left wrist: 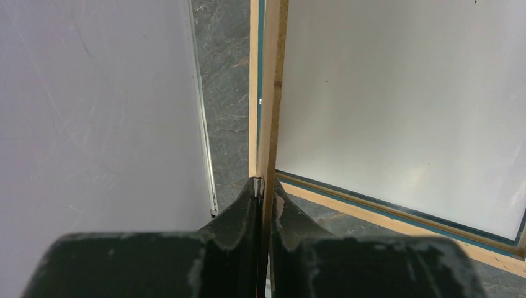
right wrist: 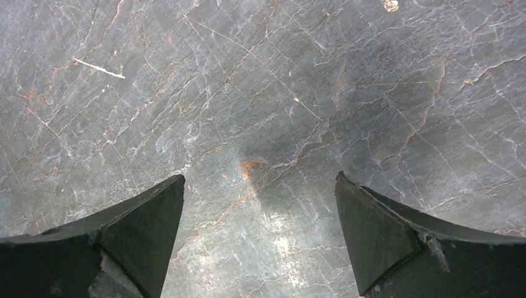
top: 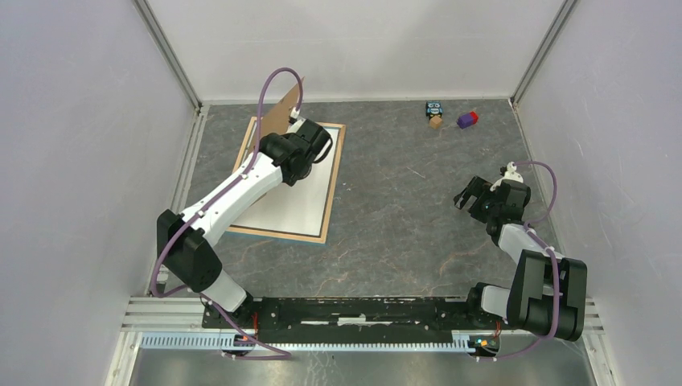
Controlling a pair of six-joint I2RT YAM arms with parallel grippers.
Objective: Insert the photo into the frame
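**Fig.** Frame (top: 278, 235) lies flat, pale-wood back up, nr far-L corner of table (top: 402, 209).

- **L gripper** (left wrist: 263, 186): fingers clamped on the edge of a thin brown board (left wrist: 271, 93). The board stands upright by the frame's far-L corner, prob. the backing, held up so the opening is free.
- **White sheet** (top: 297, 193) inside the frame may be the photo face-down; can't tell.
- **R gripper** (right wrist: 260, 179): fingers wide apart, empty, low over bare table nr R edge.
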